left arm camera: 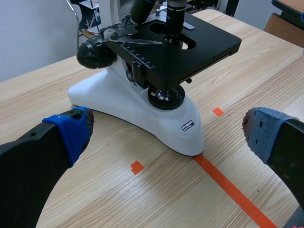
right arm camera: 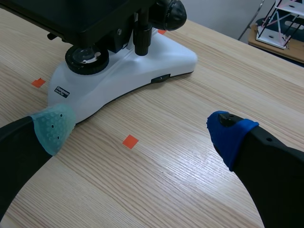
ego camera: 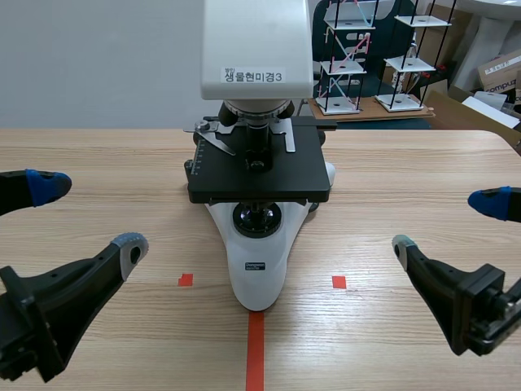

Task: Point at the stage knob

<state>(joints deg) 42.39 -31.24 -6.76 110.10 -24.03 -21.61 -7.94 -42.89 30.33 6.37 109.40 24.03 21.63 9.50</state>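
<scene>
A white microscope [ego camera: 259,269] with a black stage [ego camera: 259,167] stands at the table's middle. Its stage knob [right arm camera: 142,34] is a slim black stem hanging under the stage on the right-arm side, beside the big black focus knob [right arm camera: 169,13]. My right gripper [ego camera: 448,225] hovers open to the right of the base, well short of the knob; in the right wrist view the gripper [right arm camera: 142,129] frames bare table in front of the base. My left gripper [ego camera: 89,217] is open at the left, and its wrist view gripper [left arm camera: 166,130] faces the microscope's base [left arm camera: 142,111].
The wooden table [ego camera: 391,187] carries orange-red tape marks around the microscope. Behind the table's far edge stand white shelf models [ego camera: 350,57] and cardboard boxes [ego camera: 501,73]. A second focus knob [left arm camera: 95,52] sticks out on the left-arm side.
</scene>
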